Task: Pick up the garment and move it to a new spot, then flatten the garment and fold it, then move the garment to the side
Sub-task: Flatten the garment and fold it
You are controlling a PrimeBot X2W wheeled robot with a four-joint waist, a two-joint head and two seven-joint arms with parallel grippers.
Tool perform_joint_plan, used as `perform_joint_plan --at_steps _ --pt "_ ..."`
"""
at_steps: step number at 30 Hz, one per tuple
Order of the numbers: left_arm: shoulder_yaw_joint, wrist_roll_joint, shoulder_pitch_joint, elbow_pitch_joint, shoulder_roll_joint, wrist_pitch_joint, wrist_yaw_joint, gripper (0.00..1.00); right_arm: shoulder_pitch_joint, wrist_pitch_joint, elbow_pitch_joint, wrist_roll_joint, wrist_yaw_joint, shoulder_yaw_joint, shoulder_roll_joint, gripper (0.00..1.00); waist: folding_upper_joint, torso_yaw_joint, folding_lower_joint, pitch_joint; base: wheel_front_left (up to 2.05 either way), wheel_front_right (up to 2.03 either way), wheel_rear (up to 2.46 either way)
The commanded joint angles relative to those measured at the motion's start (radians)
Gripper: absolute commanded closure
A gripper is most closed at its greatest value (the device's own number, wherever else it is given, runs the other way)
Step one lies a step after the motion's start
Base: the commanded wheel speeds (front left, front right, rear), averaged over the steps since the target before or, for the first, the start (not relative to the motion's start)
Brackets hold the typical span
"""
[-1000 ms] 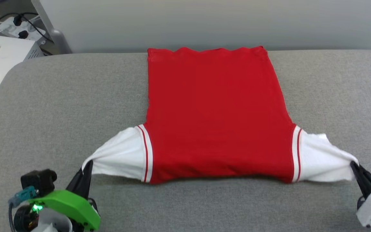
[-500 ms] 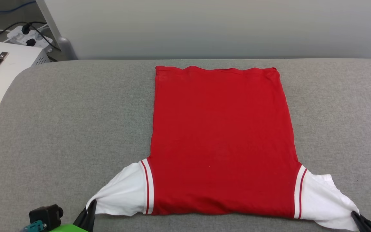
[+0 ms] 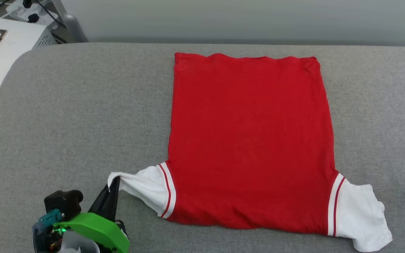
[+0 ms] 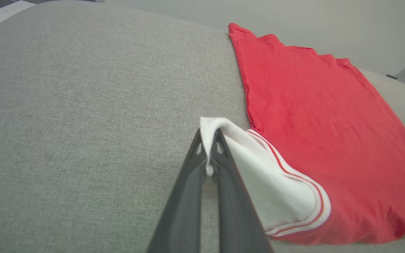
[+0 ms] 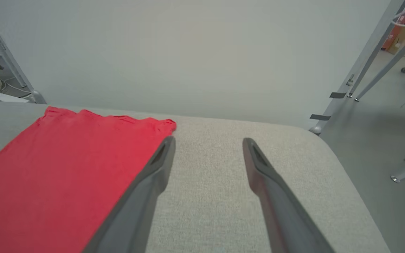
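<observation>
The left gripper (image 4: 207,138), its two long dark fingers pressed together, pinches the tip of the white left sleeve (image 4: 269,175) and lifts it a little off the cloth. That sleeve belongs to the garment (image 3: 251,140) — a red short-sleeved sports jersey with white sleeves and red-and-white stripe trim — which lies spread on the grey fabric-covered padded surface (image 3: 65,116), hem at the far side, plain red side up, no print showing. Its body looks smooth and nearly square. The white right sleeve (image 3: 360,214) lies loose and slightly crumpled with nothing on it, and the right gripper (image 5: 208,140) hangs with its jaws wide apart and empty above the bare grey surface, well back from the jersey's far edge. By my reading the placing and most of the flattening are done — folding, then shifting the garment aside, are not yet begun.
</observation>
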Motion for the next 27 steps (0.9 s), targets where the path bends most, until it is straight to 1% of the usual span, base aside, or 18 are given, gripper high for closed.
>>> perform_joint_plan --at_steps 1,3,4,5,8,11,14,18,22,27 --pt "0.005 0.022 -0.027 -0.008 -0.008 -0.006 0.004 1.0 -0.07 0.006 -0.007 0.0 -0.001 0.005 -0.009 0.0 0.0 0.036 0.0001 0.061 0.0 0.0 0.0" --pt "0.007 0.042 -0.049 -0.029 -0.013 -0.006 0.008 1.0 -0.187 0.036 0.005 0.002 -0.001 0.023 -0.038 0.0 0.0 0.055 0.0001 0.094 0.0 0.0 0.0" --pt "0.006 0.057 -0.064 -0.042 -0.016 -0.006 0.012 1.0 -0.263 0.07 0.024 0.007 -0.001 0.049 -0.065 0.0 0.0 0.068 0.0001 0.118 0.0 0.0 0.0" --pt "0.006 0.063 -0.071 -0.047 -0.019 -0.006 0.013 1.0 -0.302 0.088 0.038 0.012 -0.001 0.063 -0.076 0.0 0.0 0.074 0.0001 0.128 0.0 0.0 0.0" --pt "0.004 0.089 -0.107 -0.07 -0.035 -0.006 0.012 1.0 -0.489 0.225 0.142 0.05 -0.001 0.153 -0.128 0.0 0.0 0.102 0.0001 0.184 0.0 0.0 0.0" --pt "-0.001 0.109 -0.137 -0.083 -0.048 -0.006 0.009 1.0 -0.634 0.378 0.259 0.085 -0.001 0.237 -0.151 0.0 0.0 0.122 0.0001 0.225 0.0 0.0 0.0" --pt "-0.008 0.131 -0.17 -0.093 -0.063 -0.006 0.004 1.0 -0.775 0.526 0.383 0.103 -0.001 0.315 -0.159 0.0 0.0 0.143 0.0001 0.271 0.0 0.0 0.0" --pt "-0.019 0.158 -0.214 -0.105 -0.083 -0.006 -0.006 1.0 -0.91 0.665 0.516 0.09 -0.001 0.385 -0.178 0.0 0.0 0.177 0.0001 0.332 0.0 0.0 0.0" --pt "-0.021 0.182 -0.253 -0.119 -0.1 -0.006 -0.014 1.0 -1.004 0.731 0.626 0.064 -0.001 0.402 -0.177 0.0 0.0 0.209 0.0001 0.384 0.0 0.0 0.0" --pt "-0.014 0.208 -0.279 -0.143 -0.121 -0.006 -0.02 1.0 -1.06 0.732 0.715 0.035 -0.001 0.415 -0.154 0.0 0.0 0.235 0.0001 0.441 0.0 0.0 0.0"
